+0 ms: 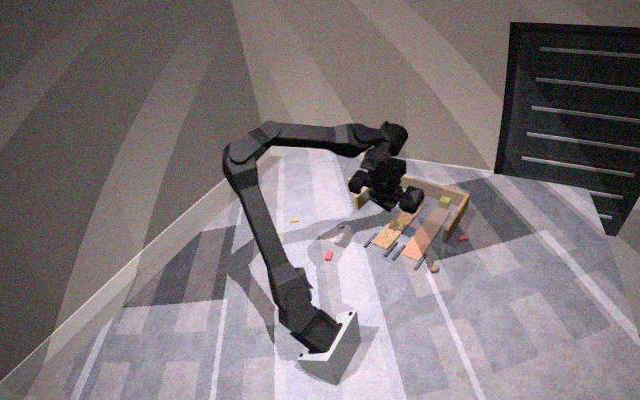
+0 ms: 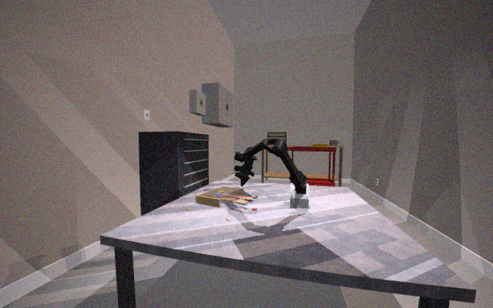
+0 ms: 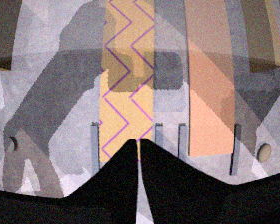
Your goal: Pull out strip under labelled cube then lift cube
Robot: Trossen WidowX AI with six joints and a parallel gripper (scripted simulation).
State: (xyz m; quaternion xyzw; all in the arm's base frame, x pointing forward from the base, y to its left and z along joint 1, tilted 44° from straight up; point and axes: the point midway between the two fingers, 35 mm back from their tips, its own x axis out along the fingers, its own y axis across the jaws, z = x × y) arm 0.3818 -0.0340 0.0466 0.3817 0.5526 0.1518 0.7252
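Note:
The labelled cube, purple, is small and blurred at the back of the wooden tray; it is hidden behind the arm in the top view and out of the wrist view. A yellow-orange strip with purple zigzags lies flat between dark rails. A plain salmon strip lies beside it, with a yellow-green cube near its far end. My gripper is shut with nothing visible between the tips. It points down, above the zigzag strip.
The wooden tray wall borders the strips' far part. Short dark rails flank the strips' near ends. Red blocks, an orange block and a beige disc lie outside the tray.

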